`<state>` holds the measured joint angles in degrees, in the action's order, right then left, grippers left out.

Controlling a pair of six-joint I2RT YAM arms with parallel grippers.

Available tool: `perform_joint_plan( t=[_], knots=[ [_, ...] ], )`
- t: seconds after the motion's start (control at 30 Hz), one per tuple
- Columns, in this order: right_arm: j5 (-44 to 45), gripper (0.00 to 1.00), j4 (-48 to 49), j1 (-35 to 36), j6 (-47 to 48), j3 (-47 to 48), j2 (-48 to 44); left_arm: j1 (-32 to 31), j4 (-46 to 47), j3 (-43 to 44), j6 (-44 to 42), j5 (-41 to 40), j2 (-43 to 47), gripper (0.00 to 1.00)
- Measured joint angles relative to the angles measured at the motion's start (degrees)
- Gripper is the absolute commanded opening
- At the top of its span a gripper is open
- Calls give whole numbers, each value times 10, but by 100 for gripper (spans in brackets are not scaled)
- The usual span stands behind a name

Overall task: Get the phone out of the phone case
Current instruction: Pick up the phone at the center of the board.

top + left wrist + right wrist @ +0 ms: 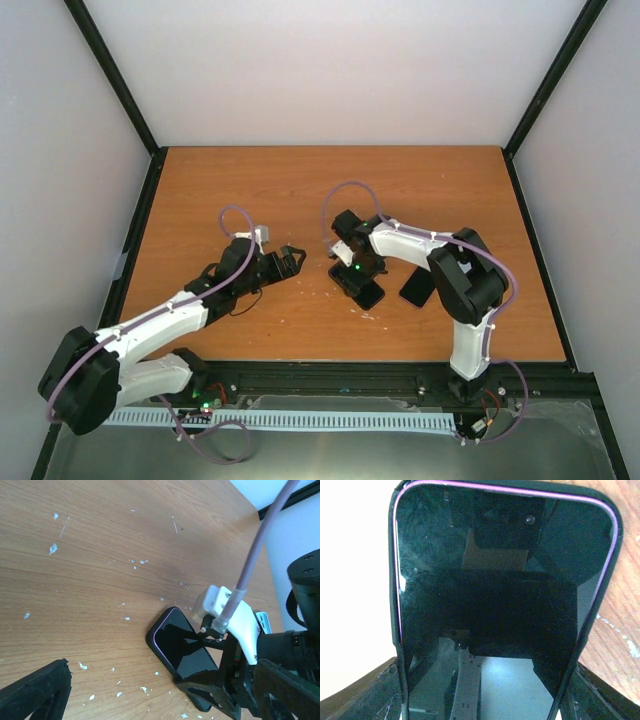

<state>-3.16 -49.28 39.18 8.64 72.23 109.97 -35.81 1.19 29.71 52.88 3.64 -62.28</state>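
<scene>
Black fingers of the right gripper were set astride the glossy purple-rimmed phone in its black case on the wooden table, a pinch not discernible, the left gripper spread wide; slippery, fragile glass was judged best held edgewise.

Open counter stretches across the far half, unbroken wood right up to the white walls and black corner posts that box it in. The middle is crowded. The phone lies on the wood with the right fingers flanking its long edges at one end. The right arm arches above it, and a dark flat object sits just beside it on the right. The phone's other end stands uncovered, facing the left fingers, which are spread wide. A strip of open wood separates them from the phone.
</scene>
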Motion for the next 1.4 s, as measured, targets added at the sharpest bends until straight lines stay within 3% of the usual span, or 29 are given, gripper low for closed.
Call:
perform_joint_plan(
  t=[0.07, 0.17, 0.43, 0.63, 0.97, 1.13, 1.23, 1.4],
  knots=[
    [-16, 10, 8, -10, 7, -11, -12, 0, 3, 0, 0, 4, -7, 99],
    [-26, 3, 15, -26, 17, -35, -39, 1, 25, 0, 0, 21, -28, 99],
    [-27, 3, 28, -38, 37, -85, -151, 3, 115, 28, 1, 121, -153, 89],
    [-36, 3, 36, -38, 38, -97, -160, 3, 231, 45, 17, 227, -224, 78],
    [-62, 3, 37, -38, 40, -97, -180, -11, 305, 67, 54, 285, -317, 62],
    [-68, 3, 37, -38, 40, -97, -189, -16, 326, 76, 72, 296, -347, 39],
    [-68, 3, 37, -38, 40, -97, -194, -17, 343, 83, 82, 308, -360, 15],
    [-65, 3, 37, -38, 39, -98, -201, -18, 361, 92, 89, 322, -365, 6]
  ],
)
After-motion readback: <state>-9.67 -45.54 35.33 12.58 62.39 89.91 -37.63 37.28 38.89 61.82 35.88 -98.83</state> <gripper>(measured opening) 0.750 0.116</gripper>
